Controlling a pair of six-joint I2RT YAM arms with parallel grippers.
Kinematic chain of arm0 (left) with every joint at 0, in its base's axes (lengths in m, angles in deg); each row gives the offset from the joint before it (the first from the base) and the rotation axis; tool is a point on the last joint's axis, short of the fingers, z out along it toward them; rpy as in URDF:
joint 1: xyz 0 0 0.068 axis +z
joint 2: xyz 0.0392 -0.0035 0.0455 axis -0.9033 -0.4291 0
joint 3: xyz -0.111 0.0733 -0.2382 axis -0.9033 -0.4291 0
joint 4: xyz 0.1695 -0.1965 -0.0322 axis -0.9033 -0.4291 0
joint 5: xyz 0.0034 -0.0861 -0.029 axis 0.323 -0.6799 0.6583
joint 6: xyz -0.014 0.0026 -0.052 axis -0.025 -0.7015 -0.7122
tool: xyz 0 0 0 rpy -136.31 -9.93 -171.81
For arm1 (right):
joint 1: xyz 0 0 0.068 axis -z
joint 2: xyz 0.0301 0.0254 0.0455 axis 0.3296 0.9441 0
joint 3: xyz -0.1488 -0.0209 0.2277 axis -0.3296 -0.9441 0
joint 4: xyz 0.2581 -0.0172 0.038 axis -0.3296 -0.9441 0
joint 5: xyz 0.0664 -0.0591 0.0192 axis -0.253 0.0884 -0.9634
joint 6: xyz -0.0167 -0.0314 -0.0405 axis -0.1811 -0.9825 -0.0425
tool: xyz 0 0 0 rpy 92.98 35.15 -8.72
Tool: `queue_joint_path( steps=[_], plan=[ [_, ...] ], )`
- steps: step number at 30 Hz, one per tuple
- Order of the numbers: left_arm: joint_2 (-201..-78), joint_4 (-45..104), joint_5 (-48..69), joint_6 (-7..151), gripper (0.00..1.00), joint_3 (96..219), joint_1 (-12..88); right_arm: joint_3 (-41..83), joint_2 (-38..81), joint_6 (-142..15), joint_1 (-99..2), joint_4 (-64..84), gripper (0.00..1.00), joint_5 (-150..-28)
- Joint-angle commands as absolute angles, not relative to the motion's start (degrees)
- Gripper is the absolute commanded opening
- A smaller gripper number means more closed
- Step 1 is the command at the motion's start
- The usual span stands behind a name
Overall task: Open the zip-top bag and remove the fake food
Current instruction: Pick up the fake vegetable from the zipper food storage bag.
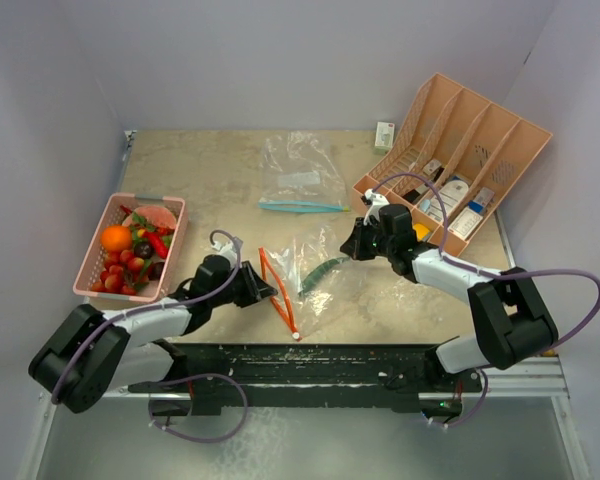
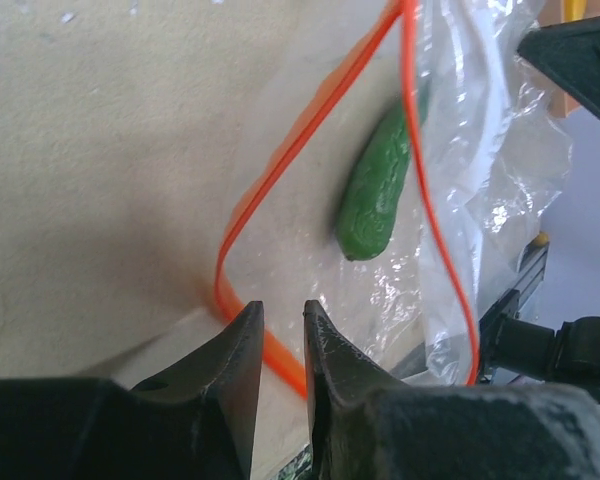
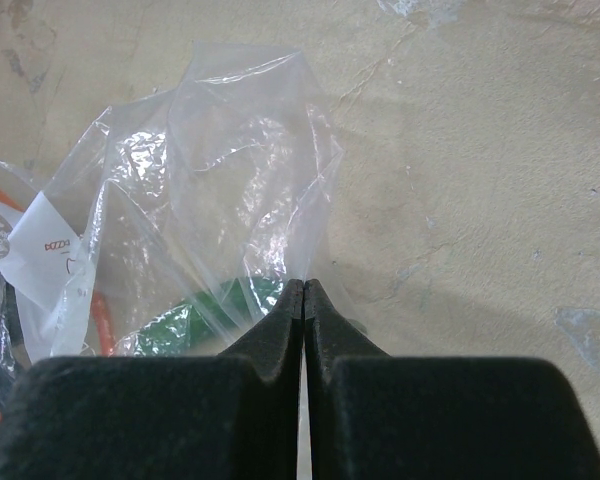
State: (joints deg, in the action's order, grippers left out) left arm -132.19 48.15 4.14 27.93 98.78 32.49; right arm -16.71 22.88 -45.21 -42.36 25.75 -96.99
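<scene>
left end effector (image 2: 282,318): fingers nearly together, at the orange zip edge of the zip-top bag (image 2: 300,250). green fake food piece (image 2: 375,195): inside the bag, which lies on the surface (image 2: 100,150). right end effector (image 3: 305,288): fully closed, tips pinching the bag's clear film.

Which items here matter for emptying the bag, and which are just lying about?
Job: orange-zip bag; green piece inside it; pink basket of fake food; left claw; right claw.
Lying about: teal-zip bag; peach organiser with bottles; small white box.
</scene>
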Motion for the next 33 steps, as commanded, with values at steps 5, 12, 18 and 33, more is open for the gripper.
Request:
queue_joint_path(
  steps=[5, 12, 18, 33],
  plan=[
    [-135.6, 59.6, 3.4, 25.0, 0.25, 102.1, 30.4, -16.4, 22.5, -44.7, -42.0, 26.7, 0.00, -98.3],
    [-141.2, 61.1, 7.4, 27.4, 0.35, 106.3, 26.4, -16.2, 22.9, -44.6, -42.1, 27.0, 0.00, -98.7],
    [-149.7, 61.6, 13.3, 32.9, 0.46, 113.2, 19.3, -16.3, 21.9, -44.7, -42.1, 26.1, 0.00, -98.9],
    [-158.0, 47.7, 33.9, 46.4, 0.64, 125.3, 8.0, -17.1, 20.1, -45.3, -42.1, 25.0, 0.00, -98.4]
  ],
)
